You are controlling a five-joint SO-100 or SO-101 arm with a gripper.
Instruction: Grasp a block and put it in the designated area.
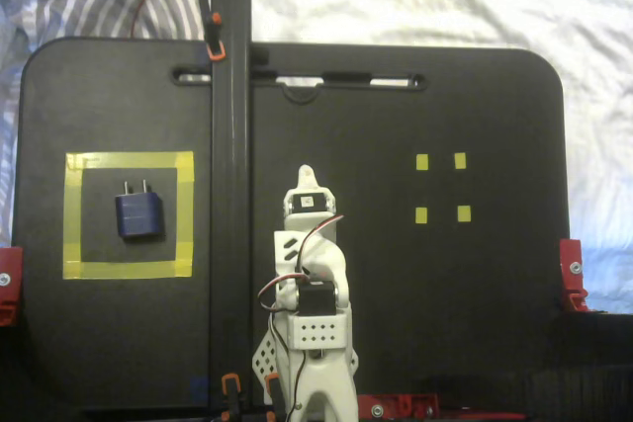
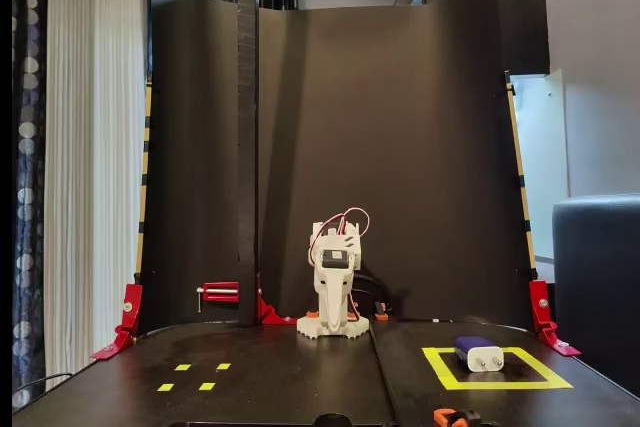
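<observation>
Both fixed views show the block [image 1: 138, 214] lying inside the designated area [image 1: 129, 162], its prongs pointing to the far side of the surface [image 1: 445, 323] in the view from above, with clear black margin between it and the yellow tape on every side. The arm [image 1: 312, 303] is folded near its base, well apart from the block, and the gripper [image 1: 308, 177] appears clenched and empty, though its fingertips are too small to be sure. Judged from this, the placing looks done, so the main risk is needless disturbance: a fresh reach toward the left of the top view could nudge the block onto or over the tape. A flat black strip lies between arm and square, and a low sweep could strike it. The small yellow tape squares [image 1: 442, 188] on the right might be mistaken for the target.
</observation>
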